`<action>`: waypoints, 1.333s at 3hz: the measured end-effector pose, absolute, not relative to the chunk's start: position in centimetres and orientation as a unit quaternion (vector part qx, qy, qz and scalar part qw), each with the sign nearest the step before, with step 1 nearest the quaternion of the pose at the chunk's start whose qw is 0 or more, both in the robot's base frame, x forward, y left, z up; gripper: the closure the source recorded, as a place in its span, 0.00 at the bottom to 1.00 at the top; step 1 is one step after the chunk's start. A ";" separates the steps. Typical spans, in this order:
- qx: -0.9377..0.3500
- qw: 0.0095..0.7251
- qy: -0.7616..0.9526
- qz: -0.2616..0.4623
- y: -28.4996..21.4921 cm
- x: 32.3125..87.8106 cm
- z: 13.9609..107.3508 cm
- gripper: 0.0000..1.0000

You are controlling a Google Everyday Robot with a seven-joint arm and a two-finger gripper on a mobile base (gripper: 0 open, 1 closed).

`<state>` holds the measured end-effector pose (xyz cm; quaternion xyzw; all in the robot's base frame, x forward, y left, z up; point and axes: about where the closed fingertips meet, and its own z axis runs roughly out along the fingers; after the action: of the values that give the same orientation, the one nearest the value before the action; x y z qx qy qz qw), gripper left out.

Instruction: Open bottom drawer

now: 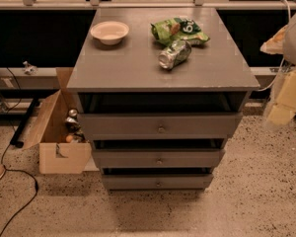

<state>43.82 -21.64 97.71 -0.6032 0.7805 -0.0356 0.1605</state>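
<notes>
The grey cabinet (138, 68) stands in the middle of the camera view with three drawer fronts stacked below its top. The bottom drawer (138, 182) is the lowest and narrowest front, with a small round metal knob (158, 183) at its centre and a dark gap above it. The mid-width drawer (128, 159) and the widest drawer (123, 125) sit above it. My gripper (287, 90) shows only as a blurred cream and yellow shape at the right edge. It is at about the height of the cabinet's top, well to the right of the drawers and touching none of them.
On the cabinet top lie a white bowl (109, 32), a green snack bag (180, 31) and a crushed can (174, 54). An open cardboard box (59, 137) with small items stands left of the cabinet. A black cable (19, 196) runs over the speckled floor at the left.
</notes>
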 end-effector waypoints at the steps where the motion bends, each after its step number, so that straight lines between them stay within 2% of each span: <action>1: -0.603 0.161 0.780 -0.036 -21.6 43.8 97.7 0.00; 2: -0.604 0.165 0.779 -0.028 -21.6 43.9 97.0 0.00; 4: -0.599 0.172 0.779 0.075 -20.4 44.7 85.7 0.00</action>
<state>44.71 -20.41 85.69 -0.5987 0.7787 0.0754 0.1719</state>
